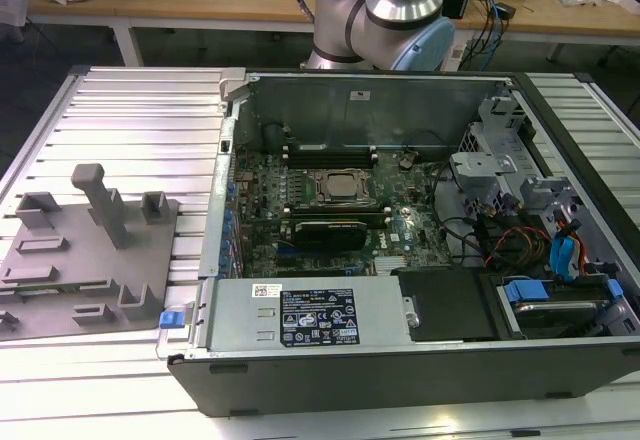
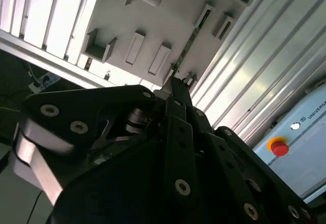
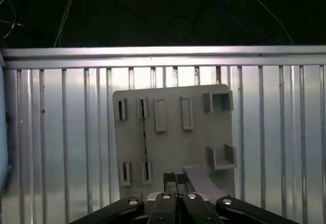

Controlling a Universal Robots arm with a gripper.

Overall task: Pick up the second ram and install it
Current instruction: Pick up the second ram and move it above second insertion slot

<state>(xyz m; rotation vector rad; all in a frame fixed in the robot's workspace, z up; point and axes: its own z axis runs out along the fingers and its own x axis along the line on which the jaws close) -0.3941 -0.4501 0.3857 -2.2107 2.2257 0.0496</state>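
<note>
Exterior view, starting at its left: a grey fixture plate [image 1: 95,275] with upright holders lies on the ribbed metal table [image 1: 130,110]. Just to its right sits the open computer case [image 1: 400,385], where long black memory slots [image 1: 330,150] flank the CPU socket [image 1: 337,188]. Drive cables [image 1: 520,235] crowd the far right. The arm [image 1: 385,5] rises out of frame behind the case.

In the first wrist view the gripper [image 3: 176,177] hangs above that plate, its fingers pressed together with nothing between them. The second ram [image 3: 144,142] stands on edge in the plate's holders, near the fingertips but apart from them and not directly beneath.

I judge the step in hand to be the approach for the pick-up, since nothing is grasped yet. A grasp would call for the fingers to part, centre over the thin stick and sit square to its long edge, because so narrow a board could tip or slip.
</note>
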